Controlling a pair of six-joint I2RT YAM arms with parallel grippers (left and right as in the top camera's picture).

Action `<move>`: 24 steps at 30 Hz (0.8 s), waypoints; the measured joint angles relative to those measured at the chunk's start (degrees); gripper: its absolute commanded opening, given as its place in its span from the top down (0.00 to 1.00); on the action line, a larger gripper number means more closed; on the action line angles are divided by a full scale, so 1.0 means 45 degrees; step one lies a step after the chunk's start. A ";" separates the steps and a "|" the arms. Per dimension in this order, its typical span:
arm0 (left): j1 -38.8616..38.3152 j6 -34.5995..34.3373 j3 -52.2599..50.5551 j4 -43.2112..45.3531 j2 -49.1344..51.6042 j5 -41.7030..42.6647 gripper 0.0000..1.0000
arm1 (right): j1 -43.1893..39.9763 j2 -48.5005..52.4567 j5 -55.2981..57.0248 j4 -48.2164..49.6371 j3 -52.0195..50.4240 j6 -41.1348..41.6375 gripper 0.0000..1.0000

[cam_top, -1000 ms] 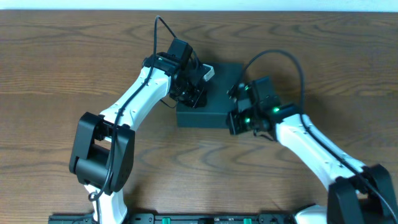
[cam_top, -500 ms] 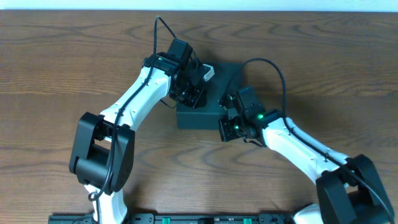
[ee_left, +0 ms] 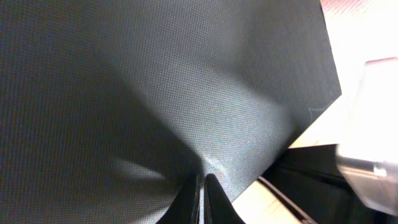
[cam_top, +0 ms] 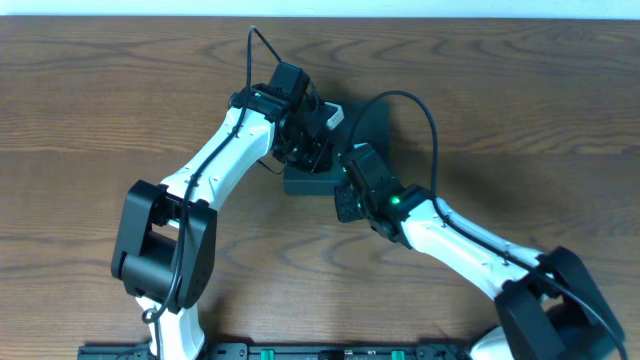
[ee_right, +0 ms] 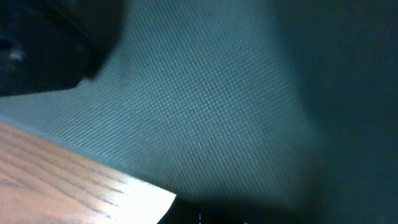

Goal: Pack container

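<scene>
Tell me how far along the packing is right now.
Done: no loose items show on the table, so any contents are likely inside. In hand: the left hand looks pinched on the container, while the right hand sits close against its near side. Left: confirming the flap is shut and releasing; whether it is closed cannot be told.

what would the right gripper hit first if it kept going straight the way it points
Most likely the container: its teal surface fills the right wrist view, just ahead of the right gripper.
</scene>
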 measured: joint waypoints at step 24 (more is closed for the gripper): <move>0.0306 -0.0457 -0.0117 -0.0559 -0.0525 0.0019 0.94 | -0.0219 -0.6411 -0.0155 -0.1564 -0.0087 -0.0869 0.98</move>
